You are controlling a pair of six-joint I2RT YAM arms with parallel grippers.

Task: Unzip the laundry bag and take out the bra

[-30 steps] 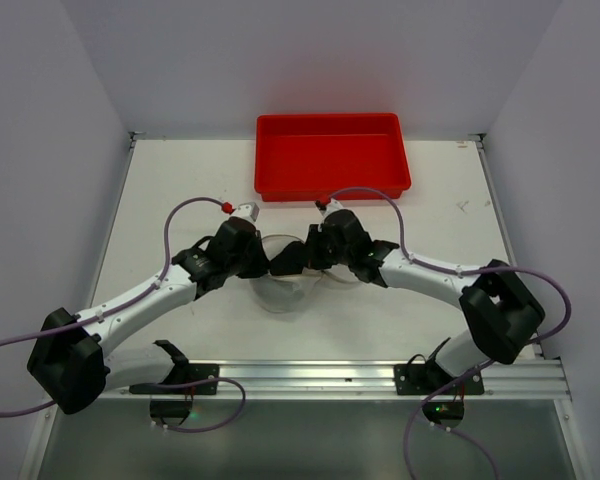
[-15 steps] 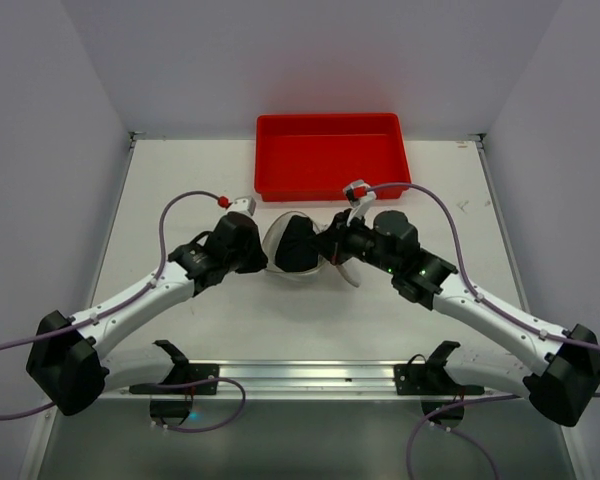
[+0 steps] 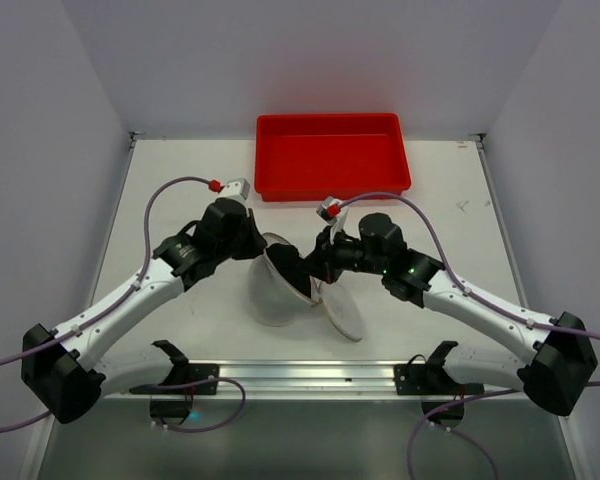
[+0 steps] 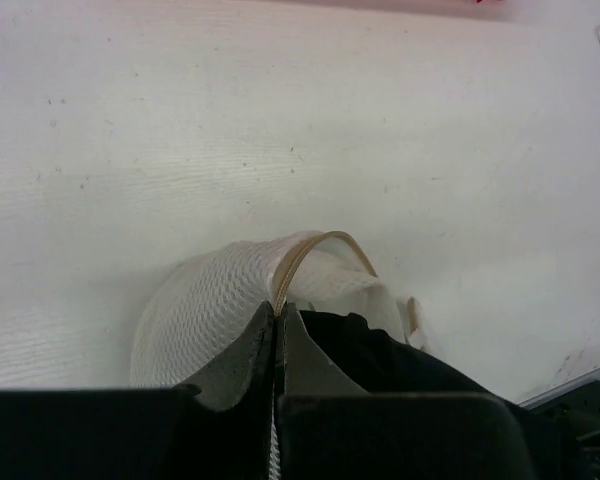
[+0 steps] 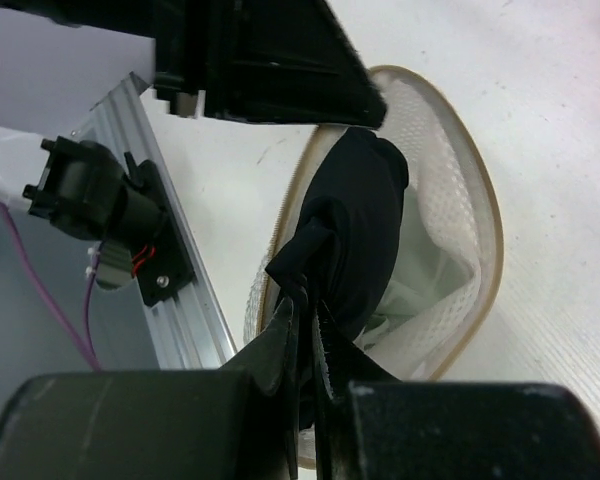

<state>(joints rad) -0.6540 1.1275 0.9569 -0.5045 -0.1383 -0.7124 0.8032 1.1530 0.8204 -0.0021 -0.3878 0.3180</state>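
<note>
The right pincer (image 5: 305, 300), clamped shut on a fold of the black bra (image 5: 355, 220), holds it stretched lengthwise into the right-facing open mouth of the laundry bag (image 3: 268, 295), which is tilted at mid-desk (image 3: 180, 200) with its rim pinched in the closed left pincer (image 4: 278, 312).

red tray (image 3: 332, 158) on a white desk (image 3: 170, 180)
tray at the far edge; a metal rail (image 3: 310, 376) lines the near edge.

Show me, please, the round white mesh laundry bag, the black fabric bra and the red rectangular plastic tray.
Round white mesh laundry bag (image 4: 205, 310), left wrist view, mesh wall.
Black fabric bra (image 5: 355, 215), right wrist view, bunched middle.
Red rectangular plastic tray (image 3: 330, 160), top external view, bare floor.
</note>
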